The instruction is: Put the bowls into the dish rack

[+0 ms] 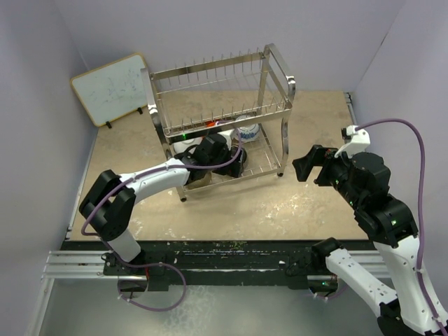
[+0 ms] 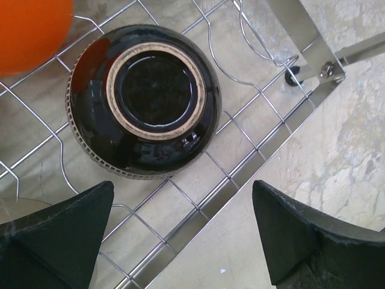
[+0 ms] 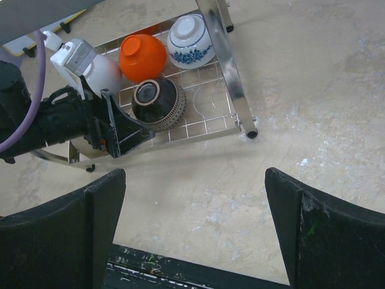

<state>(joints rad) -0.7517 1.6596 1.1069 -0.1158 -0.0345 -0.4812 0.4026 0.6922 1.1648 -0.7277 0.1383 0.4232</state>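
The steel wire dish rack point(image 1: 221, 84) stands at the middle back. On its lower grid shelf point(image 2: 252, 150) the glossy black bowl point(image 2: 144, 99) lies upside down next to the orange-red bowl point(image 2: 27, 27). The right wrist view shows the black bowl point(image 3: 159, 103), the orange-red bowl point(image 3: 142, 57), the blue-and-white bowl point(image 3: 189, 41) and the white bowl point(image 3: 103, 75) all on that shelf. A tan edge point(image 3: 81, 147) shows under the left arm. My left gripper point(image 2: 183, 188) is open and empty just in front of the black bowl, over the shelf's front edge. My right gripper point(image 3: 194, 180) is open and empty above bare table, right of the rack.
A white wood-framed board point(image 1: 112, 87) leans at the back left. The rack's front right leg point(image 3: 251, 133) stands on the beige table. The black base rail point(image 1: 231, 262) runs along the near edge. Walls close in left, back and right.
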